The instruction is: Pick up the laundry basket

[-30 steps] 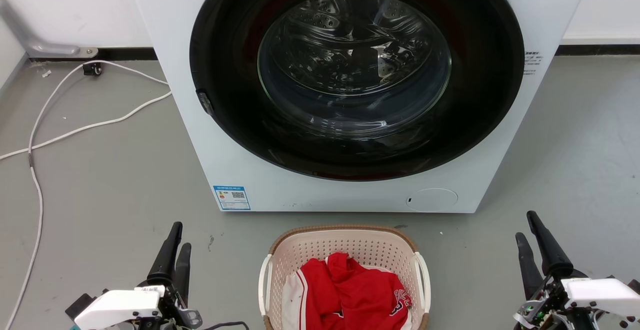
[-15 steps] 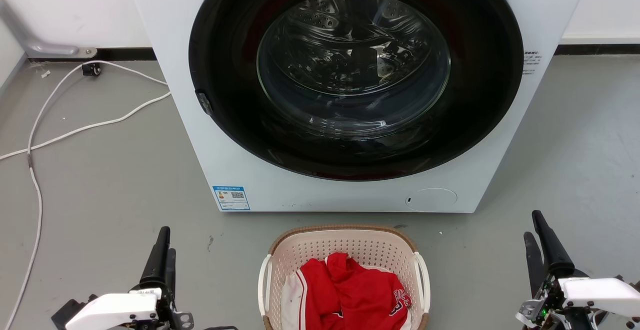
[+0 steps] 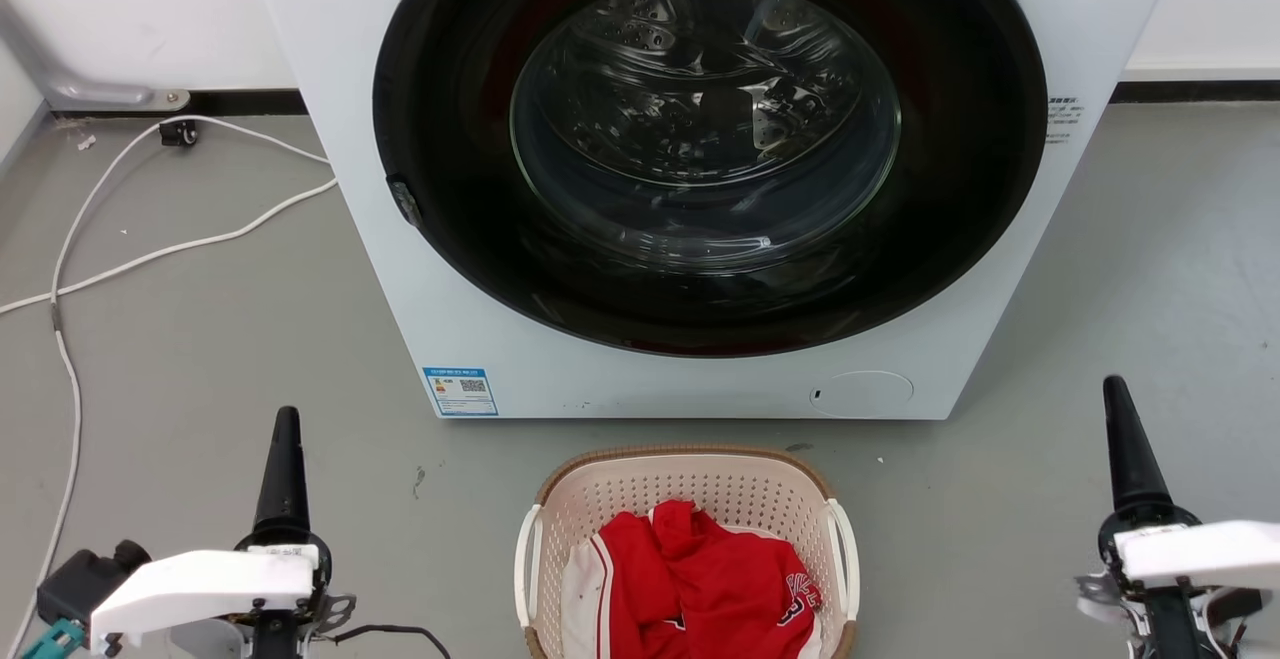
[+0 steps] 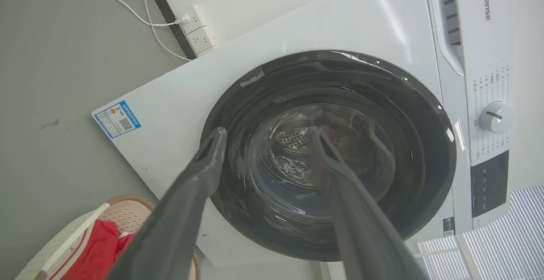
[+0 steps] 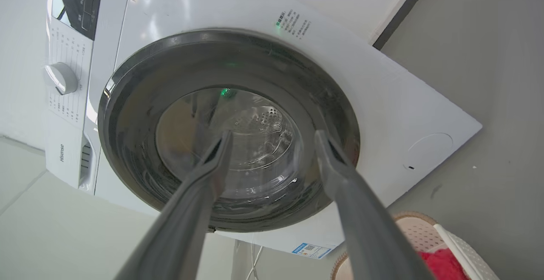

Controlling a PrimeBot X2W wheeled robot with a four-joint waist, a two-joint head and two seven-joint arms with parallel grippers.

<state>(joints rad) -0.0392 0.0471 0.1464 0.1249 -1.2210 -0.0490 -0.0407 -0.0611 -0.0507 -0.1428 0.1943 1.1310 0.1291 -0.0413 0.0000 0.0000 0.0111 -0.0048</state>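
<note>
Laundry basket (image 3: 690, 487) with red garment (image 3: 705, 579), before washing machine (image 3: 520, 379); left gripper (image 4: 267, 135), right gripper (image 5: 273, 136) either side, fingers apart.

Lower left: grey floor (image 3: 430, 559) lies open between the left gripper (image 3: 287, 417) and the laundry basket (image 3: 690, 452).
Lower right: open floor from the basket across to the right gripper (image 3: 1117, 387).
Centre: the washing machine (image 3: 480, 319) blocks the way just behind the basket's far rim.
Left edge: white cables (image 3: 150, 257) trail across the floor.
Basket mouth: red clothing (image 3: 710, 579) is piled inside.
</note>
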